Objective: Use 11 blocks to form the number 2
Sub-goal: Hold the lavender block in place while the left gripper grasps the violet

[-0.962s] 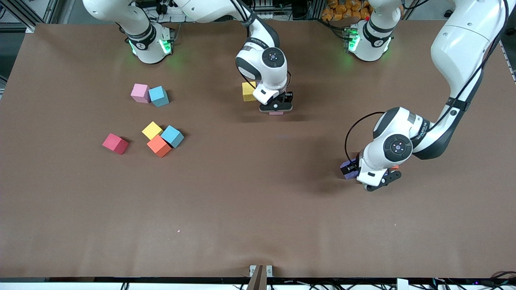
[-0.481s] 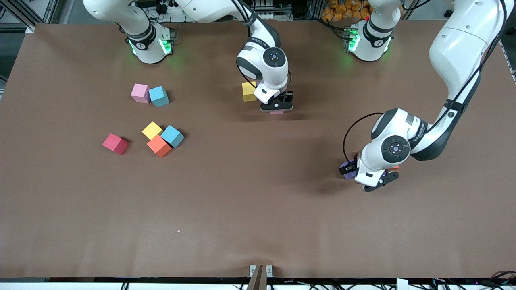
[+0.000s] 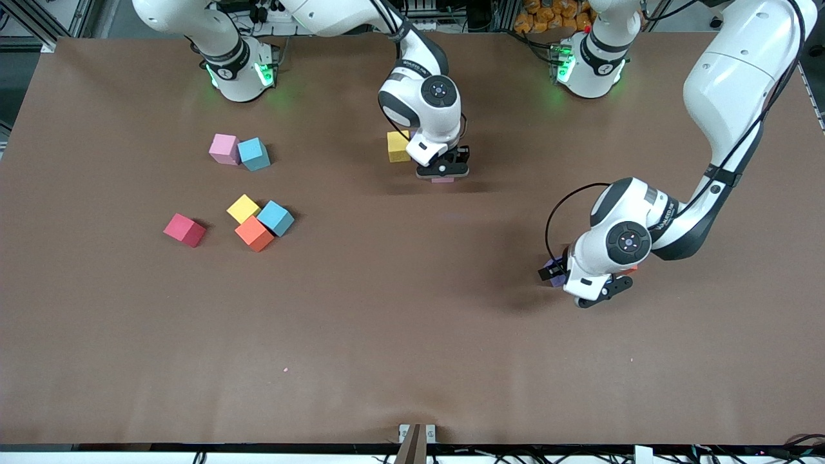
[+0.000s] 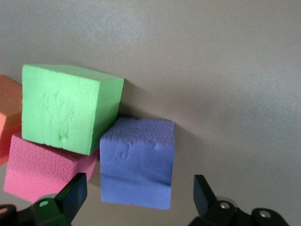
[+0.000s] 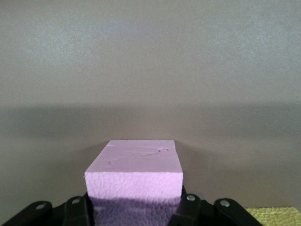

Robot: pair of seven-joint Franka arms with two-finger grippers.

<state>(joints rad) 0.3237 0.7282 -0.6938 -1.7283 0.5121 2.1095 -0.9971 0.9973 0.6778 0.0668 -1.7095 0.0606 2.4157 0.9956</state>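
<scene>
Front view: right tool point(image 3: 442, 173) clamped on pink block point(image 3: 442, 180), low over desk point(image 3: 412, 335) beside yellow block point(image 3: 397, 146) near the robots' bases; left tool point(image 3: 583, 285) spread wide over cluster at left arm's end; six task blocks loose at right arm's end; number 2 barely begun.
Left wrist view: fingers point(image 4: 70, 195) straddle purple block point(image 4: 137, 162), which touches green block point(image 4: 68, 107); centre before closing, avoid nudging neighbours.
Right wrist view: pink block square in grip; set flush against yellow, edges aligned.
</scene>
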